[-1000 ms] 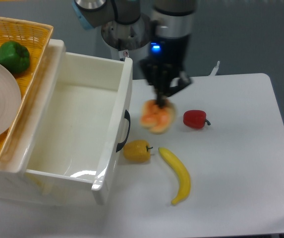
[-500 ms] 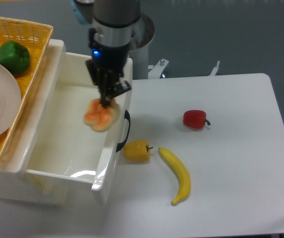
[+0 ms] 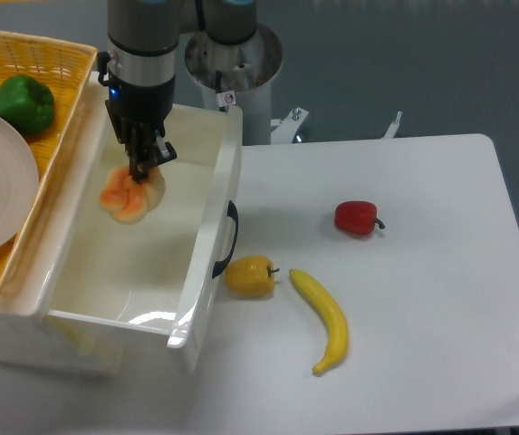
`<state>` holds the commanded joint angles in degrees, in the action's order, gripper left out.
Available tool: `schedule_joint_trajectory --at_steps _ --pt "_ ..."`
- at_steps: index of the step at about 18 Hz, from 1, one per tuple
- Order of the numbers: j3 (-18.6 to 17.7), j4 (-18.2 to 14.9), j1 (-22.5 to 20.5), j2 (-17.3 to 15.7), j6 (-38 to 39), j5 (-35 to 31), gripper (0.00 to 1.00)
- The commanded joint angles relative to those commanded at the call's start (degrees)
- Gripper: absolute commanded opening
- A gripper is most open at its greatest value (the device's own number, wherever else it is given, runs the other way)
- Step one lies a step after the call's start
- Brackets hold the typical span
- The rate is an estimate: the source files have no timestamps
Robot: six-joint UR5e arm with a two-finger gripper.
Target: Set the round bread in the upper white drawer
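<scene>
Camera view: your gripper (image 3: 139, 168) is clamping the round bread (image 3: 131, 193) inside the upper white drawer (image 3: 206, 237), near its left wall. Releasing while it is hanging high risks bouncing.

One fixed camera, high and in front of the table, looking down at an angle.

It frames the white table (image 3: 422, 299) across the right, the upper white drawer (image 3: 206, 263) at the left, and the arm's base (image 3: 236, 59) at the far edge; a yellow basket (image 3: 55, 63) is cropped by the far left corner. No second view exists.
</scene>
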<state>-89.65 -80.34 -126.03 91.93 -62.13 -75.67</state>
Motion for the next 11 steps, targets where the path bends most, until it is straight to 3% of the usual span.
schedule_joint_trajectory --at_steps 1,4,5,9,11 --pt "0.0 0.6 -0.3 0.4 -0.7 0.1 0.6" --pt "0.1 1.1 -0.7 1.2 -1.4 0.1 0.77" --pt "0.1 1.3 -0.8 1.3 -1.4 0.1 0.87" --pt "0.2 3.6 -2.4 1.7 -1.1 0.1 1.0" --pt "0.6 3.6 -4.1 1.8 0.4 0.2 1.0"
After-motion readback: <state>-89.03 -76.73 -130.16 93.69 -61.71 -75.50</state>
